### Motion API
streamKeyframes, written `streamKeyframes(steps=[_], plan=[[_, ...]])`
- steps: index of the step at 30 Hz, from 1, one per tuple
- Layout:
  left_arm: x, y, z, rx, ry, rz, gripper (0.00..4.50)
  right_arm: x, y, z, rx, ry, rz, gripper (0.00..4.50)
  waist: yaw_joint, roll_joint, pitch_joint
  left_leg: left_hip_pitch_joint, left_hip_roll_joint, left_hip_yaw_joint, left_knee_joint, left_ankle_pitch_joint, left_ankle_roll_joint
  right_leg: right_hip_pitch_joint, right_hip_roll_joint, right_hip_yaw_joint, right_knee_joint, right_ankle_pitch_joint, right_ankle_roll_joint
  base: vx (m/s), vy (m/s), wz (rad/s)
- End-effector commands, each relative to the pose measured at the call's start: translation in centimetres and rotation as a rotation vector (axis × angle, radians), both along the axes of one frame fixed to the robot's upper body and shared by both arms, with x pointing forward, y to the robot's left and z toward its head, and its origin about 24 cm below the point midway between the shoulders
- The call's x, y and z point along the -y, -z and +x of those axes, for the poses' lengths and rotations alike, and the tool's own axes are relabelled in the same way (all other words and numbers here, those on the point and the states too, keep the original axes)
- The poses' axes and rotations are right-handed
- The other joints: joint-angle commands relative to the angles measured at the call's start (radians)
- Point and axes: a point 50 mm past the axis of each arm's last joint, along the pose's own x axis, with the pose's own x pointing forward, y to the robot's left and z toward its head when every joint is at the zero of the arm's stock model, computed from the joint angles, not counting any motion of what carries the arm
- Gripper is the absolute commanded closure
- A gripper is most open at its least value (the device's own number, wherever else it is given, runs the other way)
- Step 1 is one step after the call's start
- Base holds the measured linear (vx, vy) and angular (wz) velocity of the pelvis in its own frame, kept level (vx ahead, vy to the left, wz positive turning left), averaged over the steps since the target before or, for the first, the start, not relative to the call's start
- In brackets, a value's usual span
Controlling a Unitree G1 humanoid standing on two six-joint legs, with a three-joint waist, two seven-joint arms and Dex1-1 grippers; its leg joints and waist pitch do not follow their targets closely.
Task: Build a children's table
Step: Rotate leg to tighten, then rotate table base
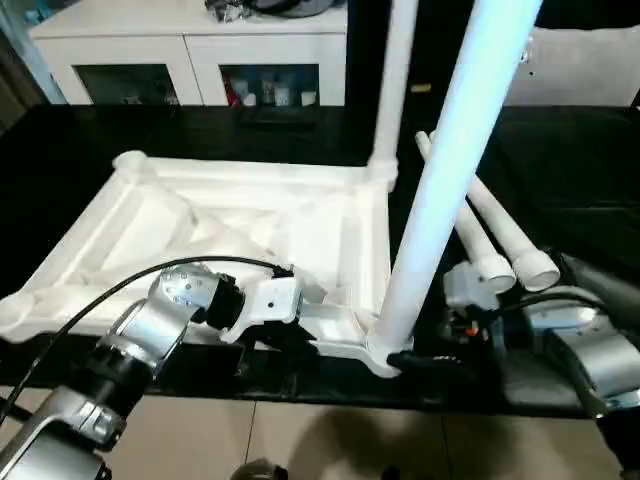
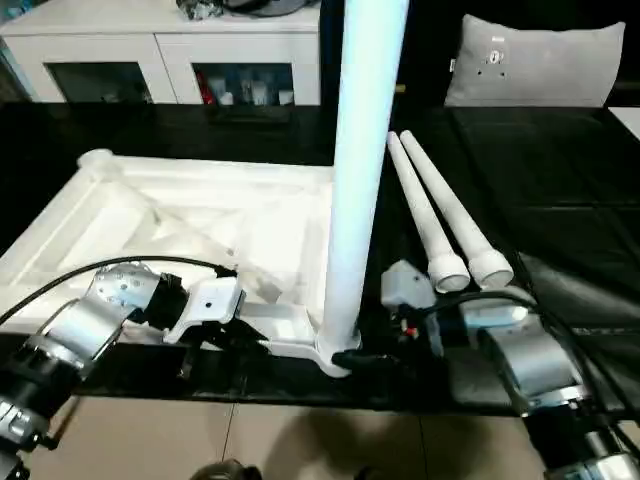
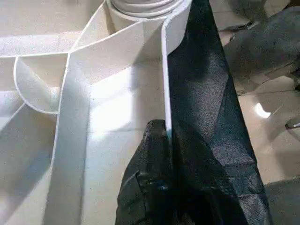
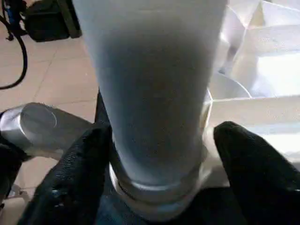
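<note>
Upturned white ribbed plastic tabletop [image 1: 230,225] on black surface [image 2: 560,170]; left claw [image 3: 161,136] pinched shut on its near rim; right claw [image 4: 159,154] open astride long white tapered leg [image 2: 362,150], upright in near-right socket; far-right leg [image 1: 395,80] seated; two spare legs [image 2: 445,215] lie right.

1 table top [image 1: 230,225], upside down. 4 legs: 2 upright in corner sockets, one [image 2: 360,170] between the right gripper's [image 4: 154,154] fingers, other [image 1: 392,90] at far corner; 2 loose legs [image 2: 445,215] lying just beyond those fingers. 2 grippers, incl. left gripper [image 3: 164,154]. 1 cabinet [image 1: 190,55].
</note>
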Motion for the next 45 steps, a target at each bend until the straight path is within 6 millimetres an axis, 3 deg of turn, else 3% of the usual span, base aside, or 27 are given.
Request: streamKeyframes(steps=[1, 11, 18, 22, 25, 26, 29, 33, 37, 38, 39, 41, 45], plan=[[0.3, -0.7, 0.2, 0.034, 0.048, 0.013, 4.50, -0.4, -0.4, 0.2, -0.006, -0.020, 0.007, 1.08, -0.004, -0.014, -0.069, 0.014, 0.057, -0.021, -0.082, -0.318, 0.052, 0.045, -0.065, 0.050, -0.078, -0.455, -0.172, 0.000, 0.000, 0.00], [0.0, -0.6, 0.5, 0.035, 0.054, 0.016, 4.50, -0.7, -0.1, -0.1, -0.041, -0.041, 0.015, 1.81, -0.002, -0.015, -0.066, 0.014, 0.056, -0.021, -0.083, -0.329, 0.046, 0.044, -0.066, 0.049, -0.084, -0.502, -0.153, 0.000, 0.000, 0.00], [0.5, -0.8, 0.5, 0.016, -0.139, -0.082, 4.50, -2.3, 0.4, 0.0, -0.038, 0.105, 0.115, 1.84, -0.007, -0.012, -0.064, 0.014, 0.058, -0.024, -0.087, -0.332, 0.026, 0.044, -0.068, 0.050, -0.081, -0.501, -0.159, 0.000, 0.000, 0.00], [2.1, -1.0, 0.5, 0.013, -0.320, -0.171, 4.50, -3.9, 1.6, 1.2, -0.018, 0.329, 0.127, 1.85, -0.036, -0.013, -0.062, 0.012, 0.051, -0.028, -0.087, -0.360, 0.004, 0.043, -0.066, 0.043, -0.086, -0.550, -0.137, 0.000, 0.000, 0.00], [3.9, -1.0, 0.4, 0.010, -0.466, -0.225, 4.50, -5.6, 2.2, 1.9, -0.006, 0.478, 0.156, 1.85, -0.059, -0.014, -0.061, 0.009, 0.046, -0.028, -0.083, -0.359, 0.010, 0.041, -0.065, 0.040, -0.093, -0.569, -0.127, 0.000, 0.000, 0.00], [4.4, -1.0, 0.4, 0.013, -0.500, -0.236, 4.50, -6.0, 2.4, 2.1, -0.009, 0.520, 0.167, 1.85, -0.061, -0.020, -0.063, 0.015, 0.041, -0.026, -0.078, -0.358, 0.017, 0.038, -0.063, 0.036, -0.101, -0.601, -0.113, 0.000, 0.000, 0.00], [6.0, -1.1, 0.2, 0.013, -0.583, -0.249, 4.50, -7.0, 2.5, 2.8, -0.020, 0.649, 0.204, 1.86, -0.064, -0.017, -0.061, 0.015, 0.039, -0.026, -0.077, -0.351, 0.026, 0.034, -0.062, 0.035, -0.107, -0.628, -0.095, 0.000, 0.000, 0.00], [8.6, -1.6, 0.4, 0.044, -0.729, -0.281, 4.50, -8.0, 2.8, 4.0, -0.003, 0.851, 0.201, 1.86, -0.072, -0.010, -0.063, 0.015, 0.039, -0.028, -0.078, -0.369, 0.022, 0.032, -0.057, 0.030, -0.109, -0.621, -0.082, 0.000, 0.000, 0.00], [9.5, -2.0, 0.5, 0.086, -0.740, -0.280, 4.50, -8.0, 2.8, 4.4, 0.019, 0.902, 0.213, 1.86, -0.075, -0.012, -0.070, 0.011, 0.038, -0.028, -0.081, -0.364, 0.037, 0.037, -0.058, 0.032, -0.111, -0.568, -0.078, 0.000, 0.000, 0.00], [9.5, -2.0, 0.5, 0.085, -0.742, -0.278, 4.50, -8.0, 2.7, 4.4, 0.014, 0.910, 0.230, 1.51, -0.074, -0.006, -0.071, 0.008, 0.039, -0.028, -0.082, -0.353, 0.045, 0.038, -0.058, 0.034, -0.107, -0.542, -0.087, 0.000, 0.000, 0.00], [9.4, -2.0, 0.5, 0.083, -0.744, -0.276, 4.50, -7.8, 2.6, 4.5, 0.015, 0.917, 0.236, 1.16, -0.074, -0.006, -0.071, 0.007, 0.040, -0.028, -0.083, -0.349, 0.047, 0.039, -0.058, 0.034, -0.107, -0.530, -0.091, 0.000, 0.000, 0.00], [9.2, -2.0, 0.6, 0.085, -0.738, -0.273, 4.50, -7.5, 2.5, 4.5, 0.025, 0.925, 0.239, 1.14, -0.073, -0.004, -0.072, 0.007, 0.041, -0.027, -0.084, -0.342, 0.050, 0.040, -0.058, 0.036, -0.104, -0.501, -0.104, 0.000, 0.000, 0.00], [8.0, -1.9, 0.9, 0.102, -0.719, -0.242, 4.50, -6.0, 1.9, 4.4, 0.064, 0.924, 0.262, 0.67, -0.070, -0.011, -0.073, 0.003, 0.042, -0.025, -0.084, -0.321, 0.058, 0.044, -0.059, 0.039, -0.099, -0.474, -0.113, 0.000, 0.000, 0.00]])
